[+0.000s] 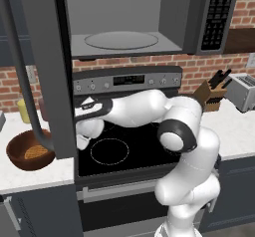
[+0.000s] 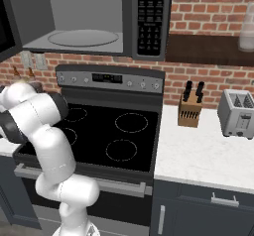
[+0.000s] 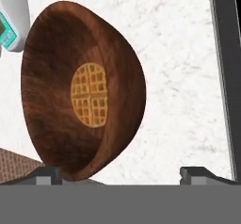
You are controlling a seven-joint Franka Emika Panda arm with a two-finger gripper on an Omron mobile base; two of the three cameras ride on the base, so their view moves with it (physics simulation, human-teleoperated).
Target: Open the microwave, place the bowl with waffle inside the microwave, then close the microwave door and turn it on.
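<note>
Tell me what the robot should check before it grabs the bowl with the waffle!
1. Microwave door swung open: ok.
2. Microwave turntable bare, with room for the bowl: ok.
3. Waffle lying inside the bowl: ok.
4. Gripper open, fingertips apart: ok.
5. Fingertips around the bowl's rim: not ok; in the hand view one sits at the rim, the other over bare counter.
6. Bowl standing on the counter left of the stove, not lifted: ok.
</note>
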